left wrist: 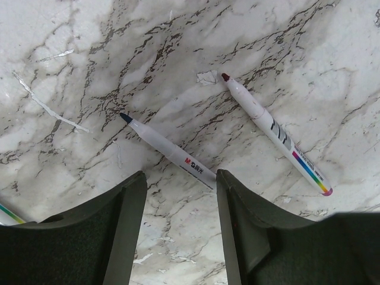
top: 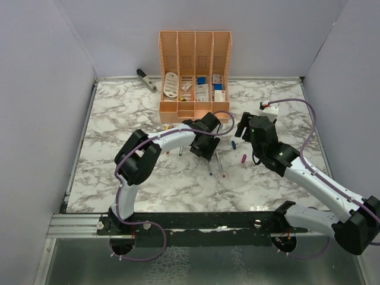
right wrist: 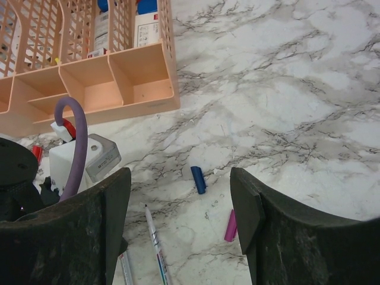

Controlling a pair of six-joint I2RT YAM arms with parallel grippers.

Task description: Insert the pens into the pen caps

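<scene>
Two grey-white pens lie on the marble just past my left gripper (left wrist: 181, 181): a blue-tipped pen (left wrist: 169, 151), whose rear end reaches the right finger (left wrist: 228, 202), and a dark-red-tipped pen (left wrist: 273, 130) to its right. The left gripper is open and empty, low over the table. The end of a third pen (left wrist: 6, 215) shows at the left edge. My right gripper (right wrist: 181, 190) is open and empty above a blue cap (right wrist: 198, 179) and a magenta cap (right wrist: 230, 225). The two pens (top: 215, 166), both caps (top: 234, 144) (top: 243, 158) and both grippers (top: 203, 152) (top: 242, 126) show in the top view.
The orange organizer (top: 195, 110) with white stationery stands at the back centre, a grey stapler (top: 146, 79) to its left. A small white block (top: 270, 107) at the back right is part of the right arm's wrist. The left arm's wrist and purple cable (right wrist: 74, 142) sit close to the right gripper.
</scene>
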